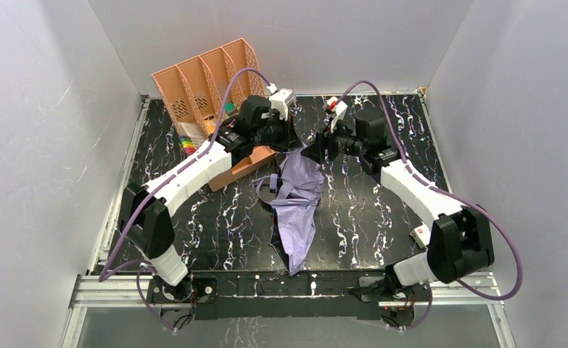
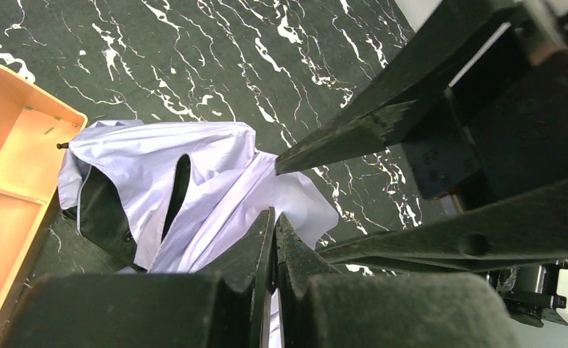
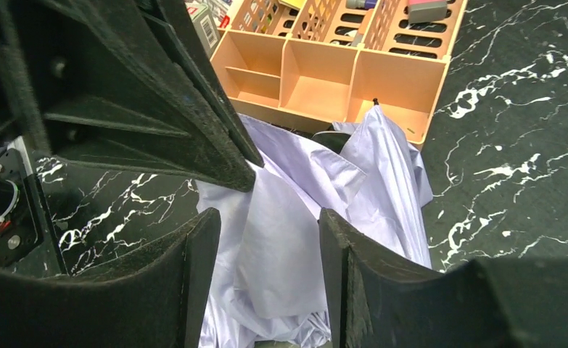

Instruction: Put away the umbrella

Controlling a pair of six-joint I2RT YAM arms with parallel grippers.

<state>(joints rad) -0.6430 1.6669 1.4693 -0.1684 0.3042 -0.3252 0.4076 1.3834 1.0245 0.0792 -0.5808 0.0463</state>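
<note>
Lab test cell: white walls (image 1: 48, 109), marbled table (image 1: 215, 217).

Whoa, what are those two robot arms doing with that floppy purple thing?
They're working on a pale purple umbrella that lies crumpled on the black table. The left gripper looks pinched shut on a fold of its fabric. The right gripper is open, with cloth between its fingers. A peach file organiser stands right beside it. The umbrella isn't put away yet.

Organiser (image 1: 201, 80) blocks far left; umbrella (image 1: 299, 210) sprawls mid-table; bare tabletop (image 1: 368, 210) right of it.
</note>
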